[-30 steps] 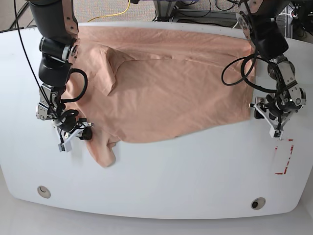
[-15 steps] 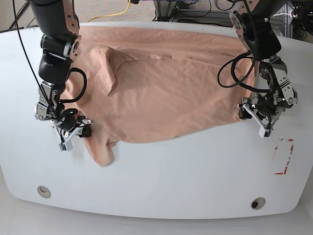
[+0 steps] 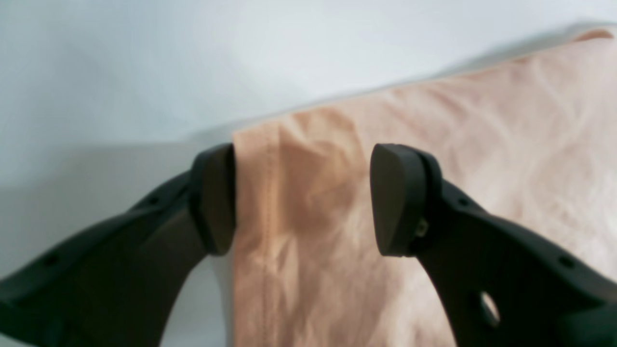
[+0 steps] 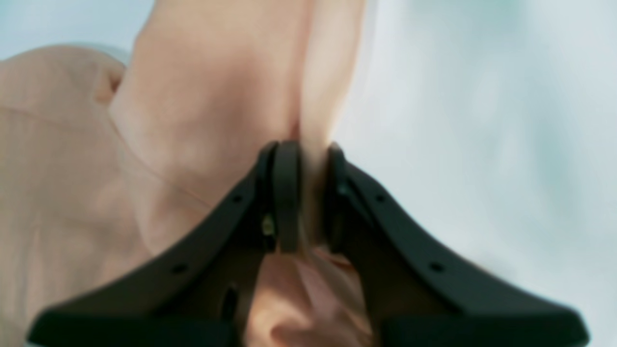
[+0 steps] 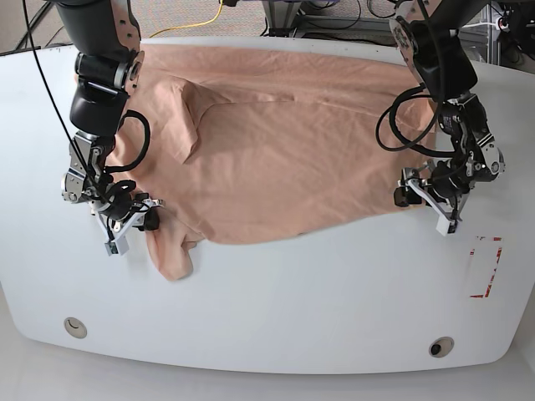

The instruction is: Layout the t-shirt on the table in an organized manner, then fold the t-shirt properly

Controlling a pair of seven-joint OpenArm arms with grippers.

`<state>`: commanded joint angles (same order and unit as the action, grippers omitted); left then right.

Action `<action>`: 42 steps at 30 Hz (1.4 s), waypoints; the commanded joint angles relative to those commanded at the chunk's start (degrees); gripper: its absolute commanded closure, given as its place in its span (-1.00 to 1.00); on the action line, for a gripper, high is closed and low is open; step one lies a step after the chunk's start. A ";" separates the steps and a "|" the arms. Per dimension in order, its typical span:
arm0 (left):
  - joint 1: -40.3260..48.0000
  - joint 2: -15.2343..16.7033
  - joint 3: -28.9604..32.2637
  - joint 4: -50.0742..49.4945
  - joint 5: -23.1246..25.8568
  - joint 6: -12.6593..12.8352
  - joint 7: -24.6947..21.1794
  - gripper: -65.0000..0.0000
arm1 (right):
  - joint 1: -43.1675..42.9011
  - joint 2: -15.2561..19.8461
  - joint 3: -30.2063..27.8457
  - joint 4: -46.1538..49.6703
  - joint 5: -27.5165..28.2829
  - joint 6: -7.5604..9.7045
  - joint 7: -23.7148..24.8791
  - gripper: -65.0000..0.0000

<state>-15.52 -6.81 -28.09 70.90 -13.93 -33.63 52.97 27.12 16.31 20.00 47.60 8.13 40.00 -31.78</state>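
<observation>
Left end effector [image 3: 302, 200] agape—right end effector [image 4: 308, 193] pinching t-shirt [image 5: 284, 142]

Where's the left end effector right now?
In the base view, the left end effector is at the right, on the t-shirt's lower right hem corner, up-left of the red-outlined mark. The left wrist view shows it open, straddling that hem.

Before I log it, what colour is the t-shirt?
Plain peach-tan t-shirt; base view shows it best.

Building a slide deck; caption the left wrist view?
Open left gripper straddling the hemmed corner of the peach-tan fabric t-shirt on the glossy white table.
</observation>
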 joint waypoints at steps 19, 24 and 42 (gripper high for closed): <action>-0.26 -0.09 8.35 -1.58 -0.26 0.09 -0.18 1.00 | 0.18 -0.18 0.00 0.00 0.00 0.00 0.18 1.00; 0.26 -0.09 9.14 3.60 -0.35 0.09 -0.18 1.00 | 0.18 -0.18 0.00 0.00 0.00 0.00 0.18 1.00; 7.82 -0.35 10.02 29.63 -0.44 -1.32 6.68 1.00 | -0.62 0.09 0.00 0.00 -0.09 0.00 0.09 1.00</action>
<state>-7.69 -7.16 -18.07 100.53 -14.37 -34.95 59.65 26.51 16.40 20.00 47.60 8.04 40.00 -31.69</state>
